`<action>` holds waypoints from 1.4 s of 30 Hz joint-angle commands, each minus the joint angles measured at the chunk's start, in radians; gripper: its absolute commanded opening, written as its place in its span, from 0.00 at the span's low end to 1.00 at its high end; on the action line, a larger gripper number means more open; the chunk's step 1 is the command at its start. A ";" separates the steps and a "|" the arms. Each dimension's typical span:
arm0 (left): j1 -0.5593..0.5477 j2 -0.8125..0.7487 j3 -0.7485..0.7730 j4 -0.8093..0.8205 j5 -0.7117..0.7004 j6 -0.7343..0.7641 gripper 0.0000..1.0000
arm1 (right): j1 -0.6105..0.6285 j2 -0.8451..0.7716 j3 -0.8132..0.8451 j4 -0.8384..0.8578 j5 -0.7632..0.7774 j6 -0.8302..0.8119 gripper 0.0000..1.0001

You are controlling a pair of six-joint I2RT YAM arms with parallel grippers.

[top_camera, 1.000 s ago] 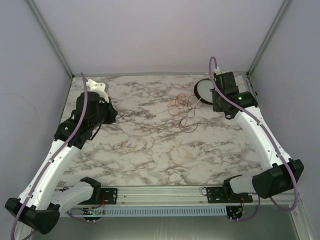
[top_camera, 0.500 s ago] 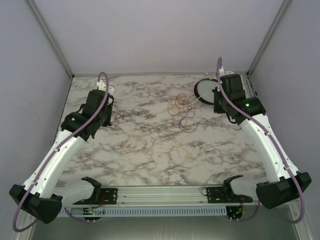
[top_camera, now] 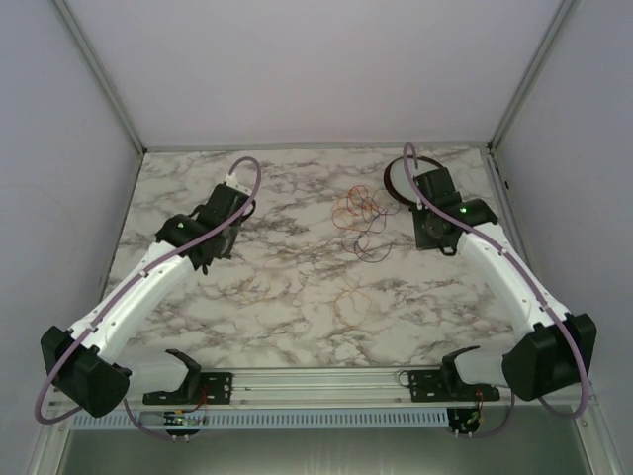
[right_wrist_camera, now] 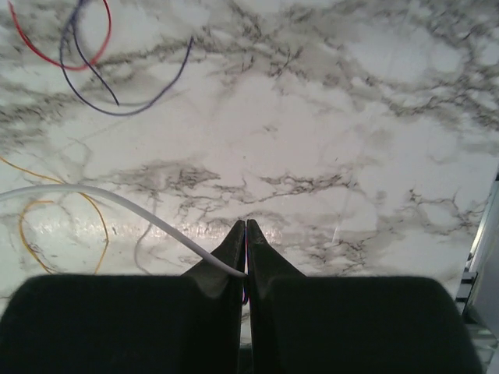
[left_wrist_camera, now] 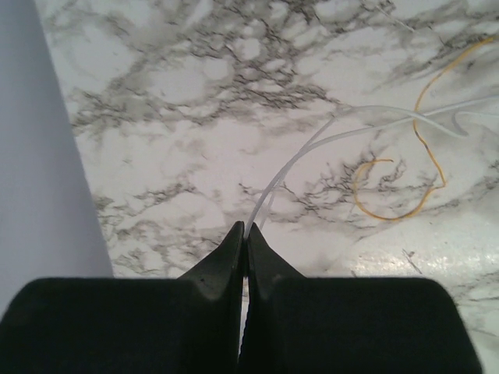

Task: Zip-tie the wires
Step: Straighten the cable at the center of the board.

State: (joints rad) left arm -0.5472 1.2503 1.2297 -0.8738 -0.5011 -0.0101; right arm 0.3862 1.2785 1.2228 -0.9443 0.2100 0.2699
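Both arms have come down toward the table since a second ago. Left gripper, well left of the dish, is clamped on a white strand. Right gripper, just in front of the dish, is pinching a white strand too; can't tell if it's the same piece. Wires lie loose just left of the dish, unbundled. Looks early: the strand, probably the tie, isn't round them yet. Next move needs looping it round the bunch. Open table left of the dish; far edge and wall close behind it.
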 commanded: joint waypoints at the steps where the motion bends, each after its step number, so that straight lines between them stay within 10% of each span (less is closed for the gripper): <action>1: -0.002 -0.012 -0.071 0.061 0.080 -0.071 0.03 | 0.006 0.040 -0.020 -0.009 -0.026 -0.005 0.00; 28: 0.036 0.038 -0.321 0.328 0.198 -0.226 0.25 | -0.030 0.316 -0.001 -0.014 0.111 -0.031 0.00; 34: 0.023 0.015 -0.277 0.525 0.475 -0.189 0.51 | -0.030 0.281 0.014 0.003 0.074 -0.036 0.00; 42: -0.082 0.091 -0.256 0.835 0.639 -0.357 0.54 | -0.030 0.278 0.020 0.014 0.058 -0.031 0.00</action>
State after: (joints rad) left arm -0.5743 1.2896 0.9222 -0.2390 0.0319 -0.2722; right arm 0.3618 1.5833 1.2022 -0.9470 0.2760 0.2428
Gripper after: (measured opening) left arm 0.537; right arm 0.002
